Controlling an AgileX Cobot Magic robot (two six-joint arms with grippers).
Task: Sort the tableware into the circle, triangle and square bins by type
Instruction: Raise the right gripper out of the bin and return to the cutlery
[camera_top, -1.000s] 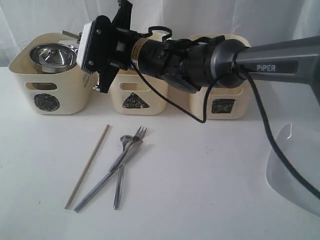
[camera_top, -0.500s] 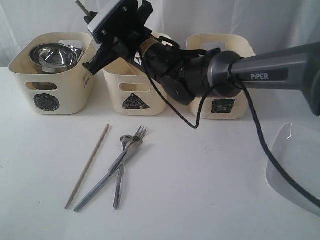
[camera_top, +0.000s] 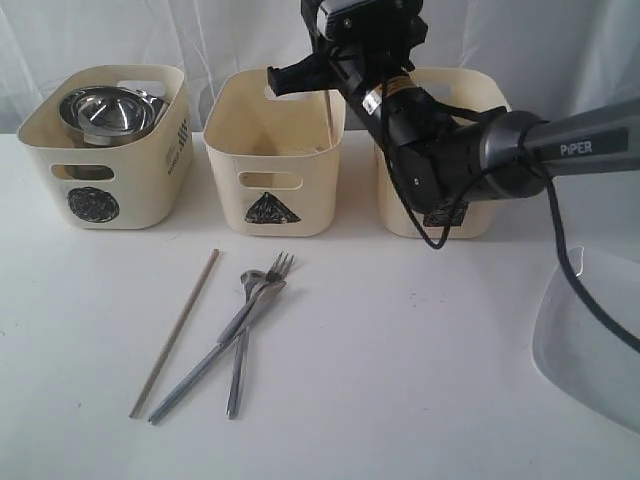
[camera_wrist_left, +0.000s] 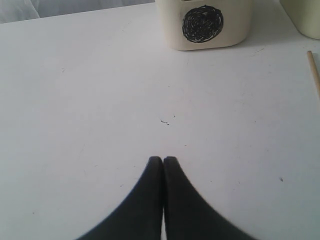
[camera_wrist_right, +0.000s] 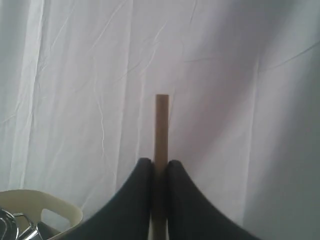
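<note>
Chopstick (camera_wrist_right: 161, 125) clamped upright in right pincer (camera_wrist_right: 160, 164); hanging over triangle bin (camera_top: 228, 150).

Three cream bins stand in a row at the back of the desk (camera_top: 400, 350). The circle bin (camera_top: 100, 170) holds a steel bowl (camera_top: 105, 108), the triangle bin (camera_top: 270, 150) is in the middle, and the square bin (camera_top: 445, 215) is partly hidden. One wooden chopstick (camera_top: 175, 332) lies just beside the crossed steel fork (camera_top: 282, 265), spoon (camera_top: 250, 279) and knife (camera_top: 190, 385). The other chopstick (camera_top: 328, 118) hangs upright over the triangle bin's right side, pinched in the right claw (camera_wrist_right: 160, 163). A white plate (camera_top: 590, 330) lies at the right edge.
</note>
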